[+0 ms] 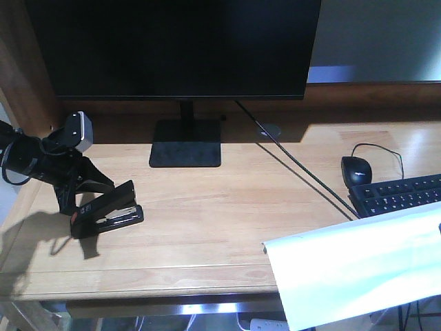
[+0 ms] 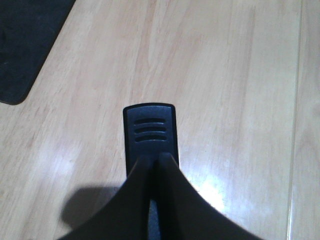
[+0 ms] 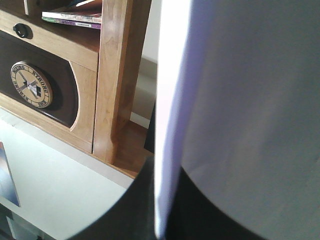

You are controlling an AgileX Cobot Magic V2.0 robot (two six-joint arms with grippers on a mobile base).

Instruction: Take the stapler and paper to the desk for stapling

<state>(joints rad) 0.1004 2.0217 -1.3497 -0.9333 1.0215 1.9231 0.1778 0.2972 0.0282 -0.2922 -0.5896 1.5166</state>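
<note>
Left gripper (image 2: 155, 197): jaws are pinched on the top arm of the stapler (image 2: 150, 131). The stapler's base appears to rest on the desk (image 1: 227, 207), at its left side. I judge the stapler rigid and compact but hinged. Its top arm stands raised.

Right gripper (image 3: 161, 205): clamped on one edge of the paper (image 3: 240, 100), which is held over the desk's front right corner. I judge the sheet light, limp and easily creased. I would grip near an edge and avoid fast swings.
</note>
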